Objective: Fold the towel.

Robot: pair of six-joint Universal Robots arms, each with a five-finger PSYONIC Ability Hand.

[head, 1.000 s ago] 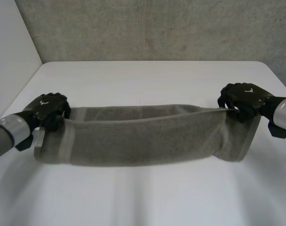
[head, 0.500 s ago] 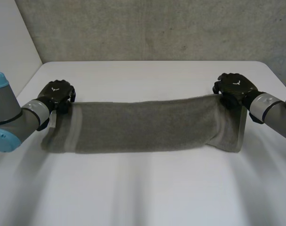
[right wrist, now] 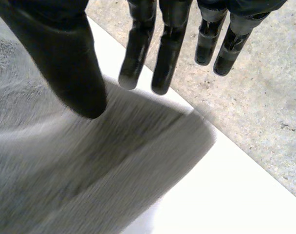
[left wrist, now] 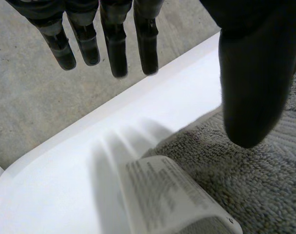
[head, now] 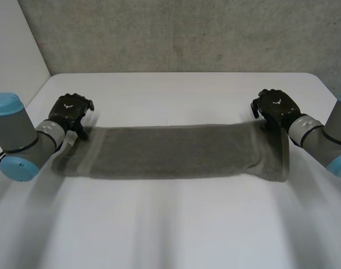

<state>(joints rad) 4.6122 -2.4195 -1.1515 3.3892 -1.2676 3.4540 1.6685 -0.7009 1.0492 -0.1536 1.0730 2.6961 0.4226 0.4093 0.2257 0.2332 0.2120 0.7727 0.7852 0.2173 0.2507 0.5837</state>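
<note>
Head view, left robot hand [head: 71, 109], right robot hand [head: 274, 106], both spread, empty, at towel [head: 170, 151] ends

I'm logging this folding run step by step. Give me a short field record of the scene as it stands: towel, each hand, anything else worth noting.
towel: grey, lying as a long strip across the white table, apparently doubled over
left hand: at the towel's left end, far corner; fingers straight, open, gripping nothing
right hand: at the towel's right end, far corner; fingers straight, open
label: white printed tag at the towel's end, beside the left hand
</note>
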